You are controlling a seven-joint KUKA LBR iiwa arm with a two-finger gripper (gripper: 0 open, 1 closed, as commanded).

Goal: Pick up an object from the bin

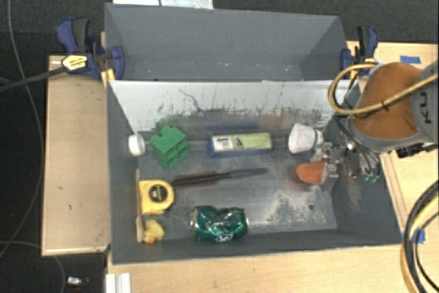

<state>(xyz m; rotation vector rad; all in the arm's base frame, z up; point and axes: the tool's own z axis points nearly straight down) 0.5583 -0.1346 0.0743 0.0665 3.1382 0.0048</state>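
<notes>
hand (333,162) hangs just beside orange-red lump (309,173)

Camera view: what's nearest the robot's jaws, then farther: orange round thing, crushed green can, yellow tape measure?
1. Orange round thing, right side.
2. Crushed green can, bottom middle.
3. Yellow tape measure, far left.

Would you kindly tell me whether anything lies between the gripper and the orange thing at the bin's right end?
Nothing visible does. The gripper sits right beside the orange thing, with no object between them. The white cup stands close by, just above the orange thing in the view, and might crowd the grasp.
</notes>
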